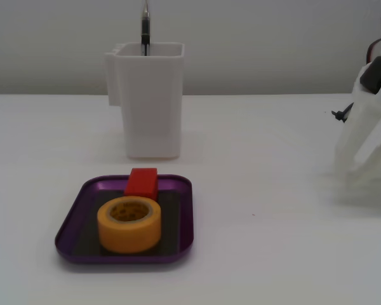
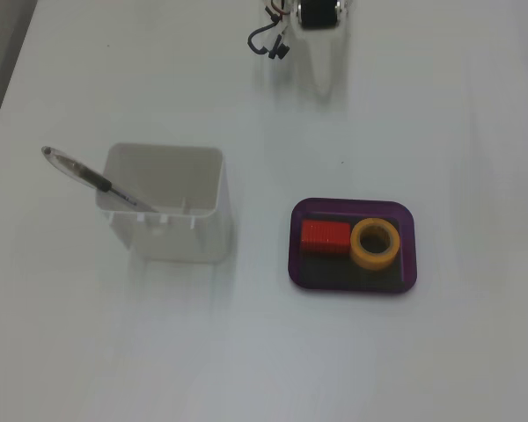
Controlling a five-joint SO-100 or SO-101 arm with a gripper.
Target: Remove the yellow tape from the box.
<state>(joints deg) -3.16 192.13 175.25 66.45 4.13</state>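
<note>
A: Do we read any brand or writing anywhere?

B: None that we can make out. The yellow tape [image 1: 129, 224] shows a plain orange-yellow band and a cardboard-coloured core; the box [image 1: 72, 219] is bare purple metal with a dark bottom. Any marks inside the core are too small to tell.

A: Where does the tape sit?

B: We see it lying flat, hole up, inside the box, in the half nearer the camera in the low fixed view. Just behind it is the red cube [image 1: 142, 182], touching it or nearly so; we cannot tell which. From above, the tape [image 2: 375, 244] takes the right half of the box [image 2: 352, 285] and the cube [image 2: 325, 236] the left.

A: And the edges, the open room?

B: The rim is low with rounded corners. The tape stands well above it. The table [image 1: 273, 254] is bare on the right of the box and in front of it. The white container [image 1: 148, 98] stands behind the box, apart from it, with a pen [image 2: 86, 177] leaning out of it.

A: The gripper?

B: We see only the white arm [image 1: 368, 133] at the right edge, well apart from the box. The gripper is closed.
</note>
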